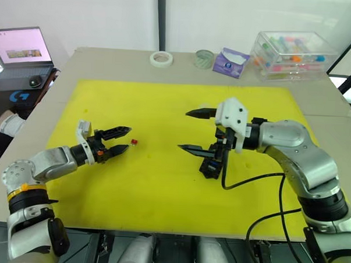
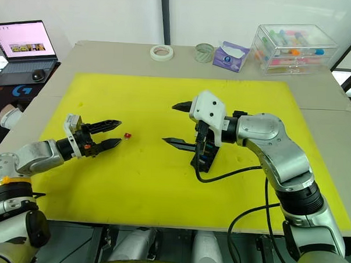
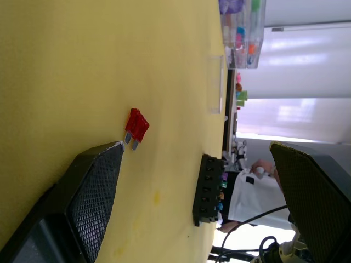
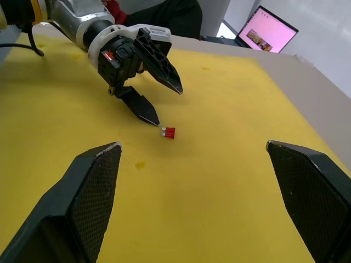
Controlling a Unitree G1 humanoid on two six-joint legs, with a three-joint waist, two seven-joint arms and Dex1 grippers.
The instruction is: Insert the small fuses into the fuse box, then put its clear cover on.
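A grey table carries a big yellow mat that covers most of its top. Along the far edge of the table stand a large clear storage case with coloured tubes, a purple tissue pack, a small glass jar and a roll of tape. A laptop with a pink screen is on a separate surface at the robot's left.

The right gripper is over the middle of the mat, and its two black fingers are wide apart with nothing between them. Just beside it, partly hidden by the white wrist part, the black fuse box stands on the mat. In the left wrist view the fuse box shows a few coloured fuses in the slots on its top side. The clear cover lies flat on the mat farther away, near the storage case.

The left gripper is low over the left part of the mat. Its fingers are apart and hold nothing. One small red fuse lies on the mat just beside the tip of the lower finger, and I cannot tell if they touch.
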